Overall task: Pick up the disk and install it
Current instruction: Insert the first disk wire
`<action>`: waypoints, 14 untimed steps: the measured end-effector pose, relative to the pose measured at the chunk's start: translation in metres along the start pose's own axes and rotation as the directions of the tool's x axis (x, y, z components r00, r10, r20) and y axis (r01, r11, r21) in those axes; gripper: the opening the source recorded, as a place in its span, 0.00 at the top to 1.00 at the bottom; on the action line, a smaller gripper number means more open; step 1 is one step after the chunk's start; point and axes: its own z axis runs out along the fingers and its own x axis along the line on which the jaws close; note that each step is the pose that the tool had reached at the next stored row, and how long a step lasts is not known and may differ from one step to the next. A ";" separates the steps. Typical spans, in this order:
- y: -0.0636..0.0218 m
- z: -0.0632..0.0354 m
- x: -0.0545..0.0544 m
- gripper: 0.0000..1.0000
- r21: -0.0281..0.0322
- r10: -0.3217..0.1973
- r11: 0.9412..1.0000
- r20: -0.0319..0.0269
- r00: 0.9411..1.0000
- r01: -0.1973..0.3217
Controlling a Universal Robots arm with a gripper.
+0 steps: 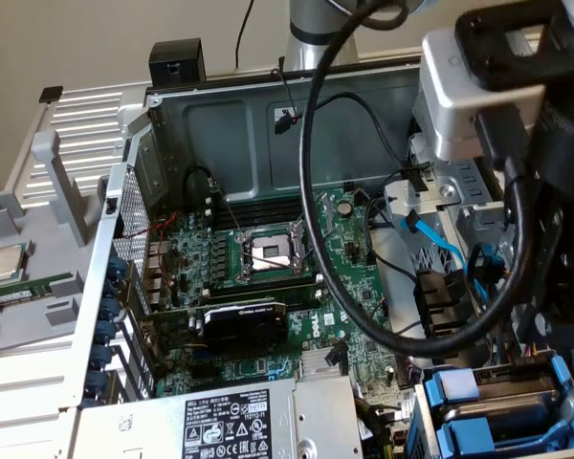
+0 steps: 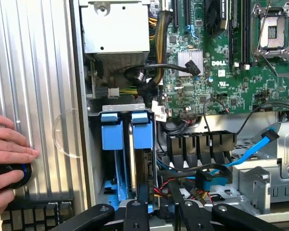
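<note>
The disk (image 2: 143, 163) stands on edge in the drive bay at the case's corner, its blue carrier tab (image 2: 142, 131) at the far end from me. My gripper (image 2: 159, 195) is at its near end, its black fingers (image 2: 140, 192) apart with nothing between them. A second blue-framed drive (image 2: 111, 132) sits in the slot beside it. In the exterior view the blue carriers (image 1: 497, 416) show at the lower right, below the arm's wrist (image 1: 517, 105), which hides the fingers.
The open case holds the motherboard (image 1: 268, 249), a power supply (image 1: 230, 421), and blue and black cables (image 2: 241, 154) beside the bay. A person's hand (image 2: 9, 154) rests on the ribbed grey panel (image 2: 38, 72). A small silver chip (image 1: 5, 263) lies at the exterior view's left.
</note>
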 end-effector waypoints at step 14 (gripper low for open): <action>0.0060 -0.0509 -0.011 0.69 0.005 0.002 1.000 -0.002 1.000 -0.002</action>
